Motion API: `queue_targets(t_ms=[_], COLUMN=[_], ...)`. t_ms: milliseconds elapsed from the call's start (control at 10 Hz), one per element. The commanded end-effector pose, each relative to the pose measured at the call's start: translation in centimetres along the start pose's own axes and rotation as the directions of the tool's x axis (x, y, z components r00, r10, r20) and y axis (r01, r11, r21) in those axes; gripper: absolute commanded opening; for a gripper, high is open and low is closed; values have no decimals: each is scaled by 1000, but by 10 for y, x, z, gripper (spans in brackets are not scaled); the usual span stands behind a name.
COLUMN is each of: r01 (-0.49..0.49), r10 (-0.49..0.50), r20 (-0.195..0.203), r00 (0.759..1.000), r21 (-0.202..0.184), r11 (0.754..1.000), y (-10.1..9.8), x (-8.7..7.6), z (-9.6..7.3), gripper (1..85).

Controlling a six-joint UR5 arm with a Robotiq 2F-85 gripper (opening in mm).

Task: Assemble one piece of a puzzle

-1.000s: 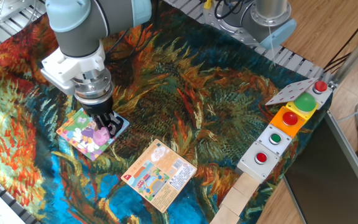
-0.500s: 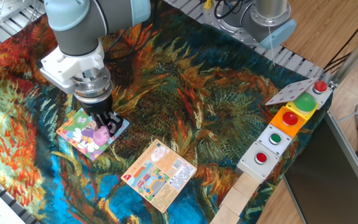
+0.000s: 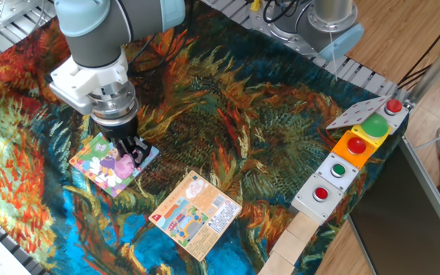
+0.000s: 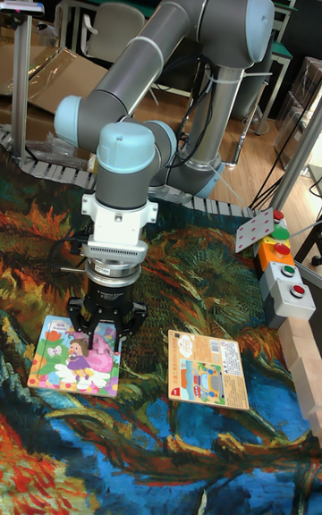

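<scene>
While the arm stands upright over the left part of the desk point(image 3: 281, 137), the tool point(image 3: 129, 153) points straight down at the right edge of the puzzle point(image 3: 101, 162). Between its dark fingers point(image 3: 138, 145) sits the piece point(image 3: 124, 164), a small pink-lilac shape gripped at the fingertips and touching or just above the board's surface; which of the two cannot be told. In the tall fixed view the tool point(image 4: 108, 333) is seen from the front, its fingers point(image 4: 126, 318) drawn in on the piece point(image 4: 105, 355), which shows just below them at the board's right side.

The puzzle point(image 4: 63, 356) lies flat on the painted cloth point(image 3: 228, 114), its cartoon girl in purple and pink showing left of the tool. Near it, to the right and towards the camera, lies an orange-peach printed card point(image 3: 196, 214), apart from the board and flat on the cloth. Well apart, at the desk's right edge, stands a row of button boxes point(image 3: 342, 164) with red and green buttons, and pale wooden blocks point(image 3: 290, 244) lie below them.
</scene>
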State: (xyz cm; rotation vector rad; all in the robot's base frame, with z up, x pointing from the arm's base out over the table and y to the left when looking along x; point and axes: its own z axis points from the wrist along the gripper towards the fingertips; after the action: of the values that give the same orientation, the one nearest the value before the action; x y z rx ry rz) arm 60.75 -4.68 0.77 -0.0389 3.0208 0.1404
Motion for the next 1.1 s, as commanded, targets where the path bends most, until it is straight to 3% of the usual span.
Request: queue_targets(t_ms=[0, 800, 1000], r01=[-10, -7, -3], r10=[10, 8, 3], r20=[7, 14, 17], r00=[1000, 1000, 1000], r21=[-15, -22, -21], r11=[1000, 1000, 1000], y=[2, 2, 1], x=[-2, -2, -3], z=[-1, -1, -1], gripper=[323, 363, 427])
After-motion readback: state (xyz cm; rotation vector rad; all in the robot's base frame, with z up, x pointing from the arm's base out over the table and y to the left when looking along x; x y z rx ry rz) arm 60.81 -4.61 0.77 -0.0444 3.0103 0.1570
